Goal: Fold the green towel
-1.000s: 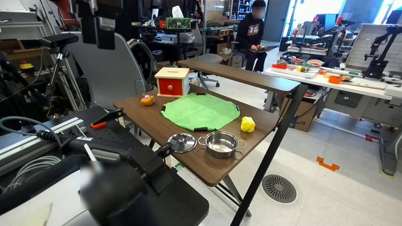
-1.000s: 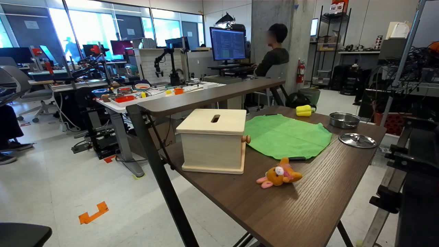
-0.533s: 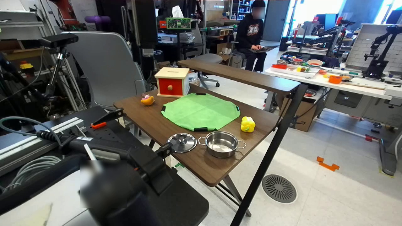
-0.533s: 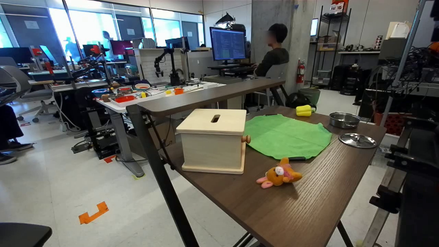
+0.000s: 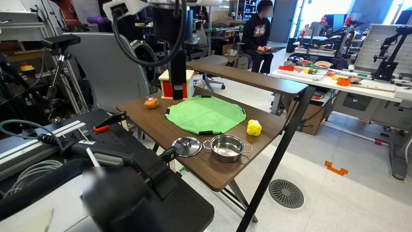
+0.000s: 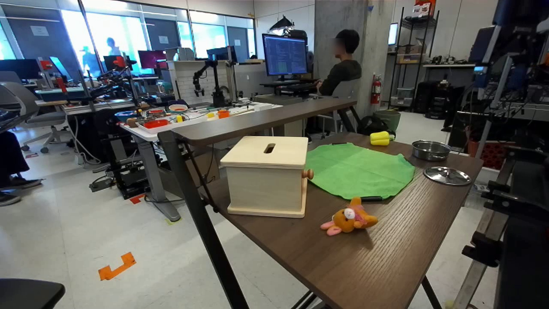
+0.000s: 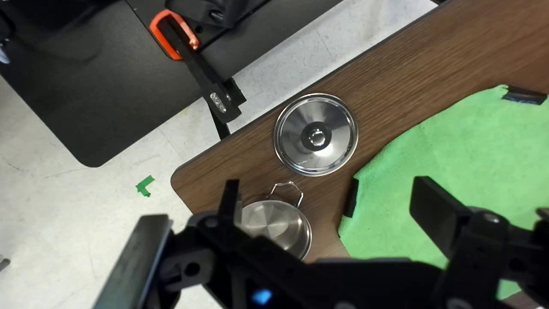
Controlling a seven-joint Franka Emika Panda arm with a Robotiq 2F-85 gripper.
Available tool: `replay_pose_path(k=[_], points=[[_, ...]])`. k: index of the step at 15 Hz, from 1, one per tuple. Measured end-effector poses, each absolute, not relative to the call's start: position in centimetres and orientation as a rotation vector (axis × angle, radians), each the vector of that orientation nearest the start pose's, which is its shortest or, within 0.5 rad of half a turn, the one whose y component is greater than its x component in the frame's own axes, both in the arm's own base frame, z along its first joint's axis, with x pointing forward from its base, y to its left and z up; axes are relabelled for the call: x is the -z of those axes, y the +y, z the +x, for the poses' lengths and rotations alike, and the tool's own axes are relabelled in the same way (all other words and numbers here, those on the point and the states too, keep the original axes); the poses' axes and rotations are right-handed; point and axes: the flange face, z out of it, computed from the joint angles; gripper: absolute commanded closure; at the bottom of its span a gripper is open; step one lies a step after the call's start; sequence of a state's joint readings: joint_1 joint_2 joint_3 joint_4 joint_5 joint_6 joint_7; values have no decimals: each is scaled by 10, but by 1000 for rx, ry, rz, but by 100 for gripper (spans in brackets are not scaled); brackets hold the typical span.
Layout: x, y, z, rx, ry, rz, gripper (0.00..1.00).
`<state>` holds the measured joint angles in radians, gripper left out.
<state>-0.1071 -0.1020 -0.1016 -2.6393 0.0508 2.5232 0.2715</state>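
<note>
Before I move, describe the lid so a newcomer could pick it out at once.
Find the brown table, then the green towel spread out on it. Just off the towel, near the table's edge, sit two shiny metal pieces side by side. The lid is the low disc with a knob at its centre; the pot is deeper, open, with looped side handles.

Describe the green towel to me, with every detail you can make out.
The green towel is a plain lime-green, thin, soft-looking cloth with faint creases. It lies unfolded and nearly flat on the brown table, its outline roughly eight-sided. Four dark strips sit along its edge; whether they are attached, I cannot tell. It lies between the wooden box and the steel pot. The gripper, open above the table, does not touch it.
</note>
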Motion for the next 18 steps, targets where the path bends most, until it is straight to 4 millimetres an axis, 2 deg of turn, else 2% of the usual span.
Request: replay_pose_path(k=[4, 10, 15, 18], points=[[-244, -86, 443, -23, 902, -2979, 0], [-197, -67, 477, -33, 974, -2982, 0], [-195, -70, 475, -41, 985, -2983, 0], [-193, -80, 474, -41, 1026, -2973, 0]])
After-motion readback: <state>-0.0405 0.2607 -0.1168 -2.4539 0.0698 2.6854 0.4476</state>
